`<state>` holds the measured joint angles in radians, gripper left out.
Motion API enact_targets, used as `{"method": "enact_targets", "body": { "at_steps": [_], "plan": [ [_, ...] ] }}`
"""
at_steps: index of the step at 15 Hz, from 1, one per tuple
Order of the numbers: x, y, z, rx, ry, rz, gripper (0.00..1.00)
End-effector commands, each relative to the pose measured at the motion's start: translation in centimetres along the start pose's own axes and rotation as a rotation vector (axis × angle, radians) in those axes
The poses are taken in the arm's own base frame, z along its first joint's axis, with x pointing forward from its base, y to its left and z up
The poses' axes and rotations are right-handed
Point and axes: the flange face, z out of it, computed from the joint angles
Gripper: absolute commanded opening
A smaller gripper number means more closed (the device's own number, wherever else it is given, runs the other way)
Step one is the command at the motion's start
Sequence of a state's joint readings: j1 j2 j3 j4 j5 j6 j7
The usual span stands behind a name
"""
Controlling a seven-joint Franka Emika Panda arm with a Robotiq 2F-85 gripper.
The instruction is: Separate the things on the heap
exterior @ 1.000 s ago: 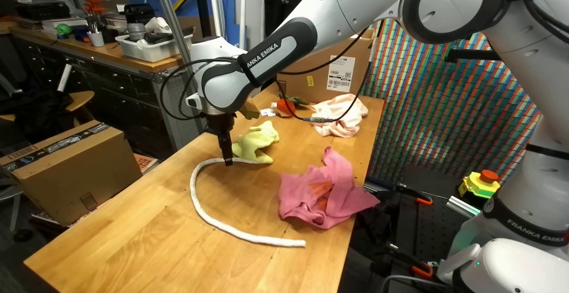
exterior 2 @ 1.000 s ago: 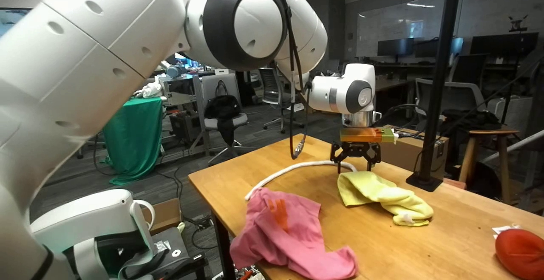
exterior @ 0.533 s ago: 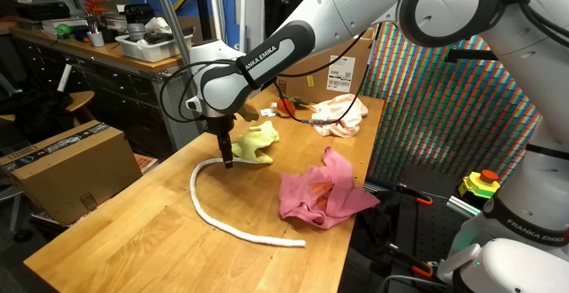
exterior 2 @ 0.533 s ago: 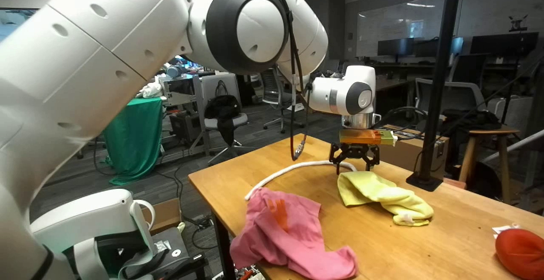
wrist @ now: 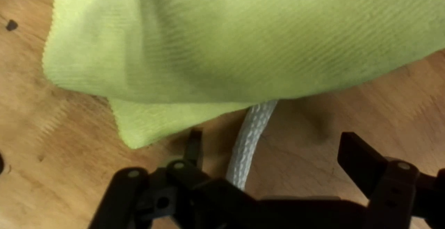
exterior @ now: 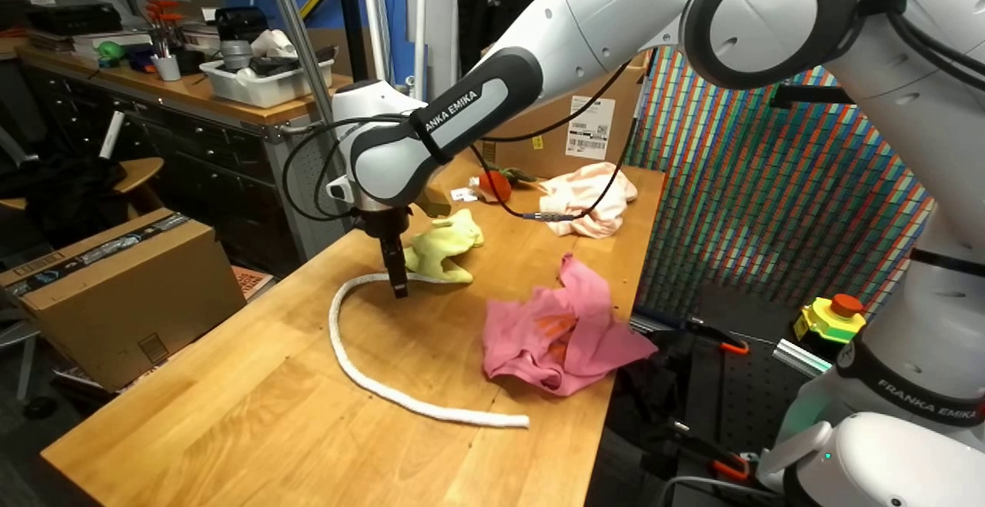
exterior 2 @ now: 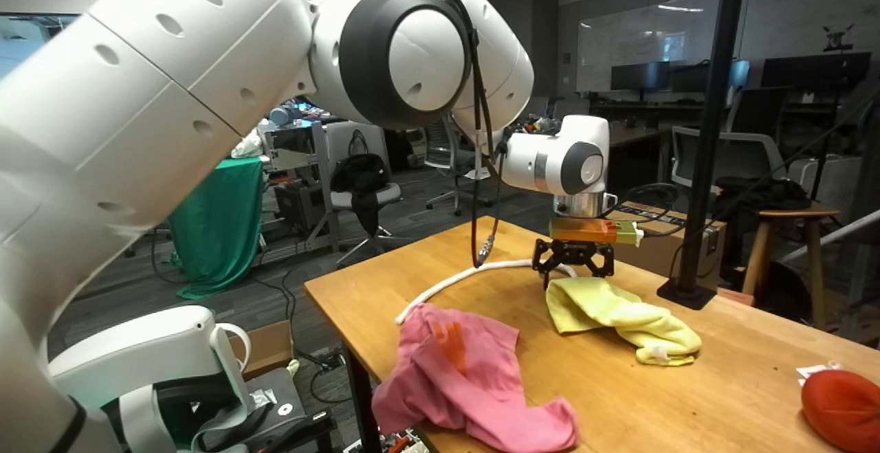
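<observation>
In an exterior view my gripper (exterior: pixel 400 293) hangs low over the table (exterior: pixel 231 422), just beside the yellow cloth (exterior: pixel 446 241); the white rope (exterior: pixel 454 415) curves away and ends near the pink cloth (exterior: pixel 585 330). A cable (exterior: pixel 550 217) sags across my sight of the peach cloth (exterior: pixel 575 184) at the back. In an exterior view a black pole (exterior 2: pixel 712 130) stands at the table's edge, near the yellow cloth, a red thing (exterior 2: pixel 842 408) well apart. Wrist view: my jaws are wide apart, the rope lying ungripped between the fingers (wrist: pixel 361 163) and running under the yellow cloth.
</observation>
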<state>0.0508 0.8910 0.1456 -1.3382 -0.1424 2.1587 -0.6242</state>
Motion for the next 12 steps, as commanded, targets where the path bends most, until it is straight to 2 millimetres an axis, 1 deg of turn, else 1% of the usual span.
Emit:
{"method": "enact_targets", "body": {
  "at_steps": [1, 8, 9, 10, 11, 12],
  "plan": [
    [0.11, 1.07, -0.04, 0.013, 0.009, -0.005, 1.00],
    [-0.17, 1.85, -0.17, 0.016, 0.016, 0.012, 0.99],
    [-0.16, 1.87, -0.16, 0.015, 0.016, 0.012, 0.91],
    [-0.16, 1.89, -0.14, 0.016, 0.016, 0.013, 0.91],
    [-0.15, 1.92, -0.16, 0.015, 0.017, 0.013, 0.90],
    [-0.15, 1.99, -0.22, 0.014, 0.017, 0.013, 0.96]
  ]
}}
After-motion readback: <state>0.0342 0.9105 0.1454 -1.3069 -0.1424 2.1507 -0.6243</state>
